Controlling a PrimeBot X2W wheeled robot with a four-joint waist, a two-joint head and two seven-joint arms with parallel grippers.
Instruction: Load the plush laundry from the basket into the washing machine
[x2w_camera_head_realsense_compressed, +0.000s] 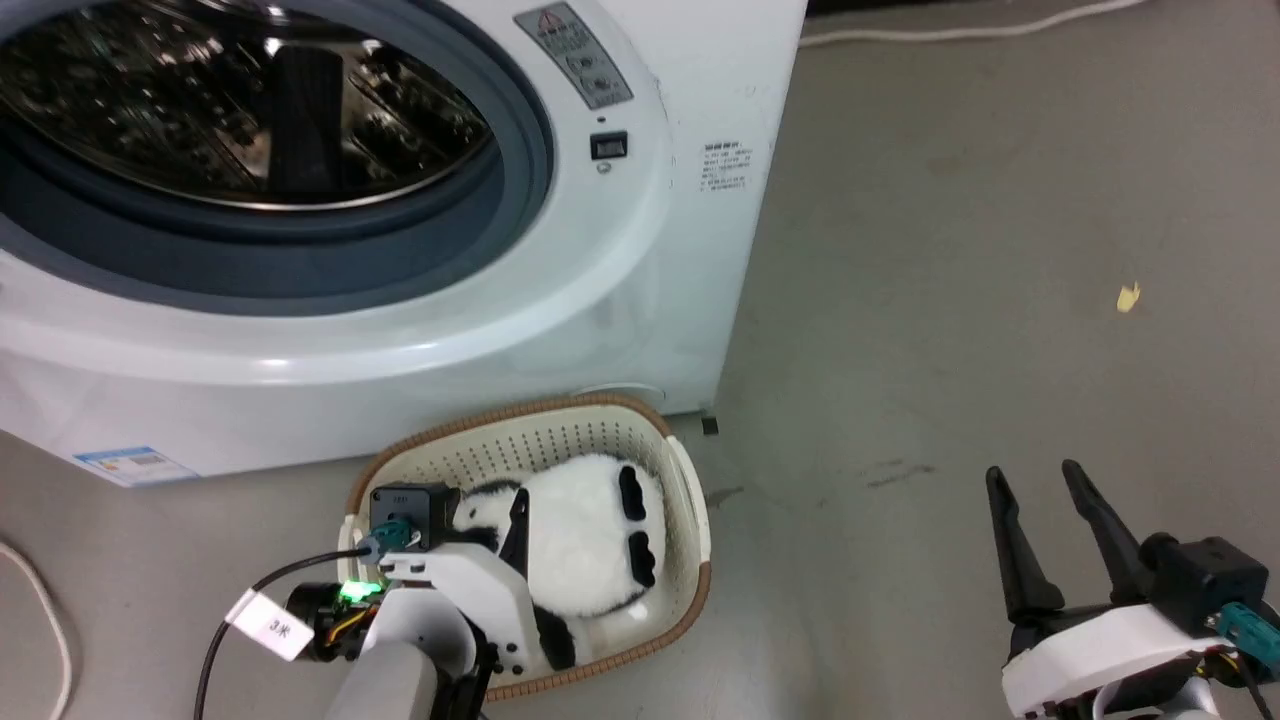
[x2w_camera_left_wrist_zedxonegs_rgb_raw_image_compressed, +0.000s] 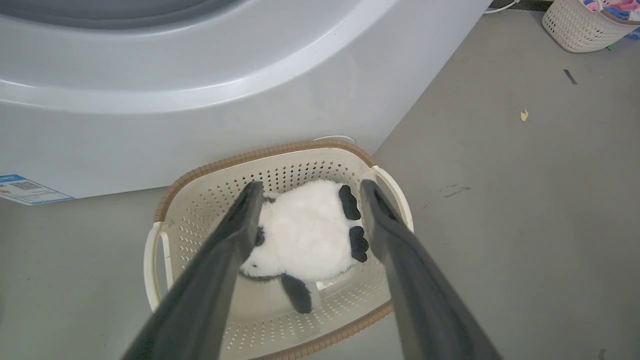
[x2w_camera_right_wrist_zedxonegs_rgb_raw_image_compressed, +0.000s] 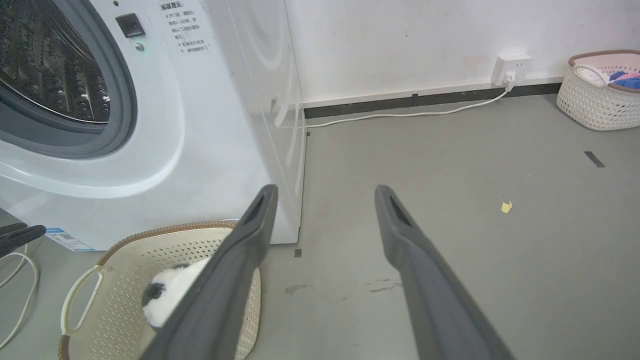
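The washing machine (x2w_camera_head_realsense_compressed: 560, 300) stands with its porthole uncovered, and the steel drum (x2w_camera_head_realsense_compressed: 230, 110) shows inside the grey gasket. On the floor against its front sits the oval cream basket (x2w_camera_head_realsense_compressed: 480, 450) with a brown rim. The white and black plush laundry (x2w_camera_head_realsense_compressed: 585, 540) lies in it. My left gripper (x2w_camera_left_wrist_zedxonegs_rgb_raw_image_compressed: 310, 186) hangs open over the basket, with its fingers (x2w_camera_left_wrist_zedxonegs_rgb_raw_image_compressed: 235, 240) spread to either side of the toy; I cannot tell if they touch it. My right gripper (x2w_camera_head_realsense_compressed: 1032, 472) is open and holds nothing, above bare floor to the right of the basket.
A second woven basket (x2w_camera_right_wrist_zedxonegs_rgb_raw_image_compressed: 600, 95) with coloured clothes stands far right by the wall. A white cable (x2w_camera_right_wrist_zedxonegs_rgb_raw_image_compressed: 400, 114) runs along the floor to a wall socket (x2w_camera_right_wrist_zedxonegs_rgb_raw_image_compressed: 510, 67). A yellow scrap (x2w_camera_head_realsense_compressed: 1128, 297) lies on the grey floor. A white cord (x2w_camera_head_realsense_compressed: 45, 620) curls at the left.
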